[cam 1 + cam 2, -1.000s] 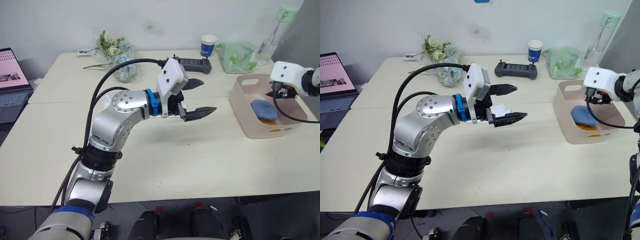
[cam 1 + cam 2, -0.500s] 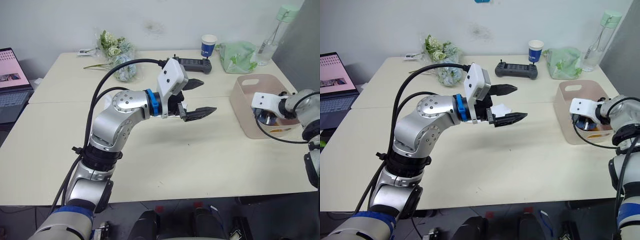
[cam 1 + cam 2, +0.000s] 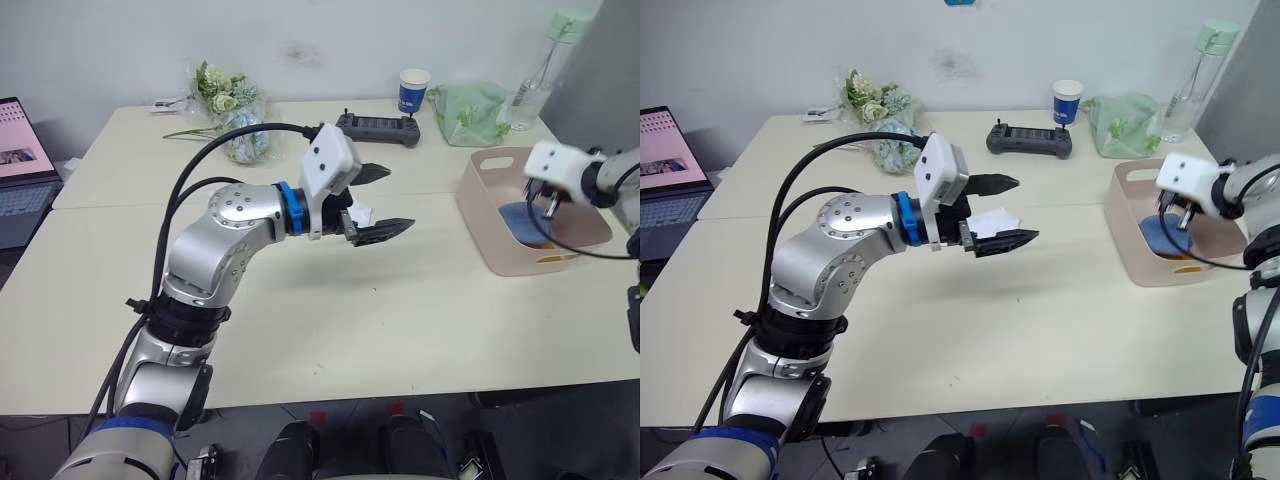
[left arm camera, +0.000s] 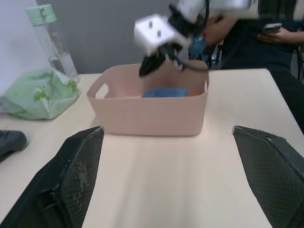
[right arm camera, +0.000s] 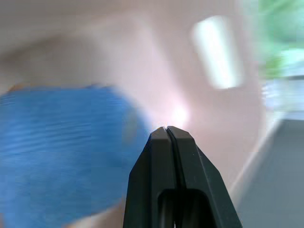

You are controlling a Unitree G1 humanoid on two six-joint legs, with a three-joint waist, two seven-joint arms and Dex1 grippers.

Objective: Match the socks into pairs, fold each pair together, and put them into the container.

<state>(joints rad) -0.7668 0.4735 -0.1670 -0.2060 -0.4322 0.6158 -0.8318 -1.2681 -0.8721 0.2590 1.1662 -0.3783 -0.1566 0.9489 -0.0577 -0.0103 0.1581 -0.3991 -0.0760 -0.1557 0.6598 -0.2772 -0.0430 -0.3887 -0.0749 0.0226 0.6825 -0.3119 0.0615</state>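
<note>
The left gripper [image 3: 378,200] hangs above the middle of the table [image 3: 420,300], its jaws spread wide with nothing between them. Just behind the jaws a white sock [image 3: 992,219] lies flat on the table. Straight ahead of the open jaws, well apart, stands the pink tub [image 4: 149,114], and a folded blue pair [image 3: 522,220] lies in it, with a bit of mustard-yellow sock [image 3: 545,243] at its edge. The right gripper [image 3: 546,201] is poised over the tub, its jaws pressed fully together and empty, their tips just above the blue pair [image 5: 57,152]. Beyond the tub sit a green cloth bag [image 3: 1125,122], a paper cup [image 3: 1067,101] and a bottle [image 3: 1195,70].
</note>
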